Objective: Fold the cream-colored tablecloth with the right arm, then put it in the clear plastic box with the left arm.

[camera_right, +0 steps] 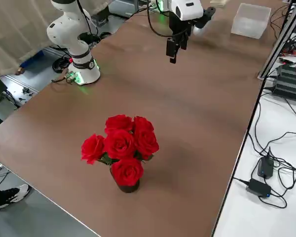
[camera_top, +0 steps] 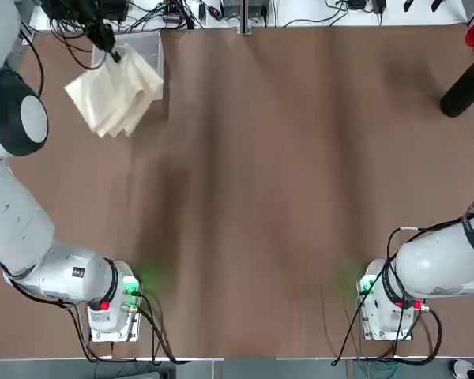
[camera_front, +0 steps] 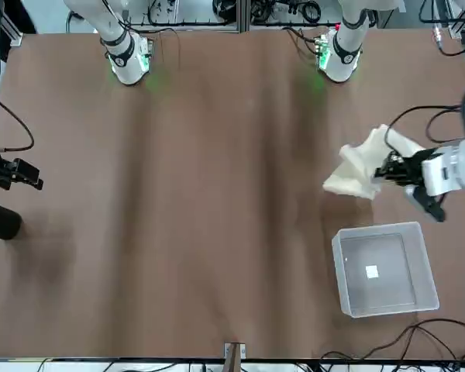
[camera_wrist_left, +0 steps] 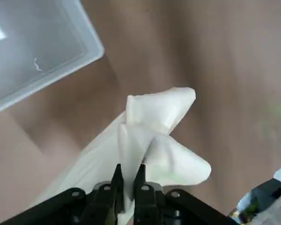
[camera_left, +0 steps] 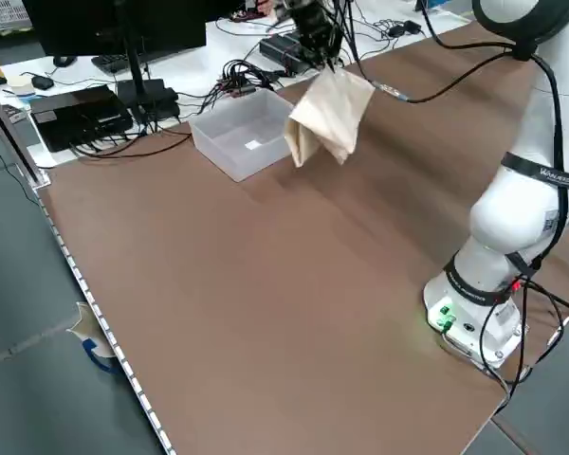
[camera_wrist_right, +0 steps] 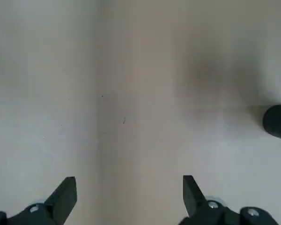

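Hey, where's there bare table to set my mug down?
Likely the wide stretch between the two arm bases, or short of the black vase. The far-left corner is crowded: box, cables, and the left gripper holding the cloth.

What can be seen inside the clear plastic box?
The clear plastic box shows a bare floor with a small white mark; the cream-colored tablecloth is outside. Nothing covers the floor.

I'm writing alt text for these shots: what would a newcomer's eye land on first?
Probably the bright red roses, standing in a dark vase at the table's right side. Next, the cream cloth, bunched in the left claw and hanging beside the translucent box near the table's far left corner.
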Controlling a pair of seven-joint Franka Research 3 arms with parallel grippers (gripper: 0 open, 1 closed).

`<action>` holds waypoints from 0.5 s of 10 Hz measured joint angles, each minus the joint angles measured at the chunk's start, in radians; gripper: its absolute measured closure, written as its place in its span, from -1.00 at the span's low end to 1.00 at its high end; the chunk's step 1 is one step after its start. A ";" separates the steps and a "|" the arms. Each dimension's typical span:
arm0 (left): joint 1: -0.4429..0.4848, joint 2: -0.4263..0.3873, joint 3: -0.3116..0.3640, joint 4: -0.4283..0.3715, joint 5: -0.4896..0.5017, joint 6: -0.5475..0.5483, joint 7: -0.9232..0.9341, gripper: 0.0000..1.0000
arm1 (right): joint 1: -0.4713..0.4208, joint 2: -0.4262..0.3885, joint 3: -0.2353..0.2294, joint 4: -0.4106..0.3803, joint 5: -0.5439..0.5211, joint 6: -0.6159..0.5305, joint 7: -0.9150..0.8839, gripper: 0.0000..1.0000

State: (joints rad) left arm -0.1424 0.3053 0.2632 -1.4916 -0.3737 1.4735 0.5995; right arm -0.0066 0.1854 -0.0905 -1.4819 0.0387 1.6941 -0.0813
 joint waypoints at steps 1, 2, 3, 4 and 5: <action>0.029 0.035 0.006 0.074 0.016 -0.022 0.045 0.76 | 0.000 0.000 0.000 0.000 0.000 0.000 0.000 -1.00; 0.061 0.082 0.007 0.145 0.021 -0.028 0.097 0.76 | 0.000 0.000 0.000 0.000 0.000 0.000 0.000 -1.00; 0.086 0.137 0.007 0.203 0.022 -0.029 0.146 0.76 | 0.000 0.000 0.000 0.000 0.000 0.000 0.000 -1.00; 0.099 0.197 0.007 0.258 0.022 -0.023 0.180 0.76 | 0.000 0.000 0.000 0.000 0.000 0.000 0.000 -1.00; 0.101 0.258 0.007 0.324 0.022 -0.019 0.196 0.76 | 0.000 0.000 0.000 0.000 0.000 0.000 0.000 -1.00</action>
State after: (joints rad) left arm -0.0417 0.5634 0.2700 -1.1675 -0.3521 1.4548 0.7955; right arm -0.0064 0.1854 -0.0909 -1.4819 0.0387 1.6941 -0.0813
